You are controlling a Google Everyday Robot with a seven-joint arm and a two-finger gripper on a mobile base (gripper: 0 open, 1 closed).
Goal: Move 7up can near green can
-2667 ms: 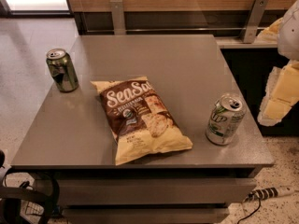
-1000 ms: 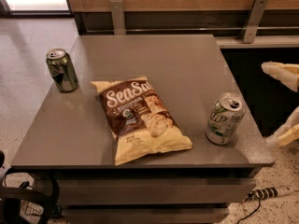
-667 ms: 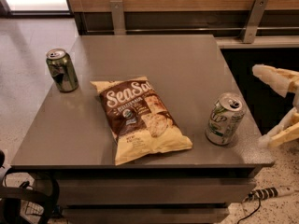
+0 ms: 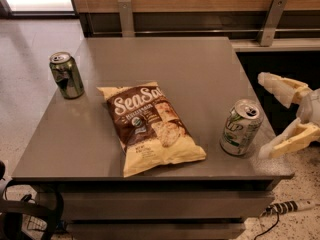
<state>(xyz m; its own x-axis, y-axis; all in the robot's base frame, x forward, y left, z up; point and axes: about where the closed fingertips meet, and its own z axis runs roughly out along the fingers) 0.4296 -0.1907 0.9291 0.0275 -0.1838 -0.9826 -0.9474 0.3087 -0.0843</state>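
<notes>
The 7up can stands upright near the table's front right corner, pale silver-white with green lettering. The green can stands upright at the table's left edge, dark glossy green with a silver top. My gripper comes in from the right at can height, open, with one cream finger behind and one in front. Its fingertips lie just right of the 7up can and do not touch it.
A brown and cream SeaSalt chip bag lies flat on the grey table between the two cans. A wooden wall panel with metal brackets runs behind the table. Cables and a power strip lie on the floor.
My gripper has moved left from beyond the table's right edge toward the 7up can, with its fingers spread. The cans and the bag have not moved.
</notes>
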